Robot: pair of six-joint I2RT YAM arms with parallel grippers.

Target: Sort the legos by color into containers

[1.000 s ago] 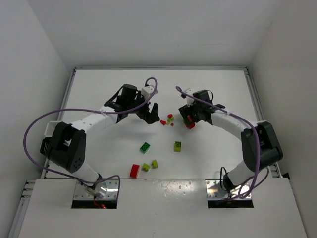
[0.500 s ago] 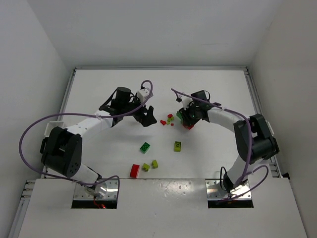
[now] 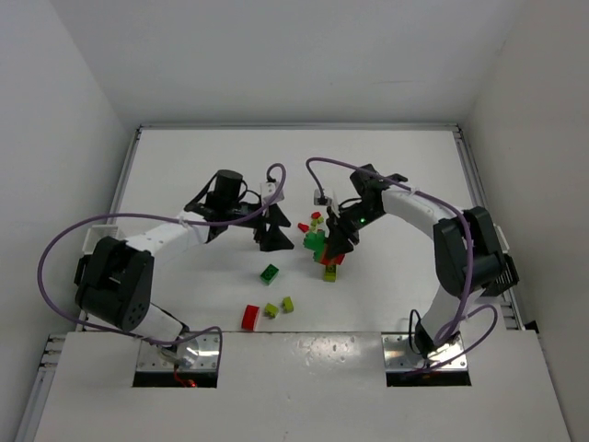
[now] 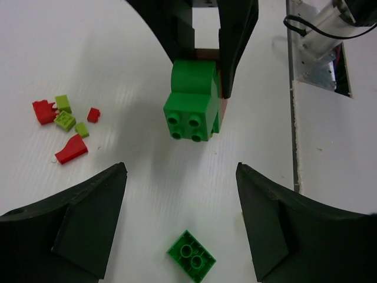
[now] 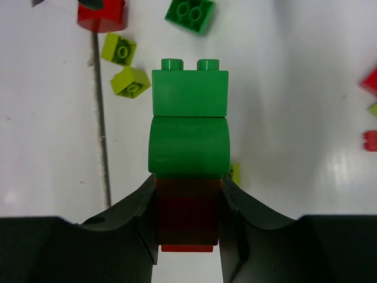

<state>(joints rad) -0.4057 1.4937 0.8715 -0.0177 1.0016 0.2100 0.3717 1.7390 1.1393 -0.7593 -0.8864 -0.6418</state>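
White walls stand around a smooth white table [image 3: 184, 166]. Near its middle, the right fingers [image 5: 132, 230] pinch the stack [image 5: 188, 130] of legos by its red bottom brick, one finger on each side. On the red brick sit a round-sided green piece and then a square green brick with little bumps. The left fingers [image 4: 88, 218] are spread wide and face the bumpy end of the stack without touching it. A loose green brick [image 4: 190, 254] lies flat on the table and shows between them in the left wrist view. A small pile of red and lime bits [image 4: 65, 121] lies to one side. A red brick [image 3: 249, 317] lies nearer the arm bases. The stack is well apart from the table's raised edges.
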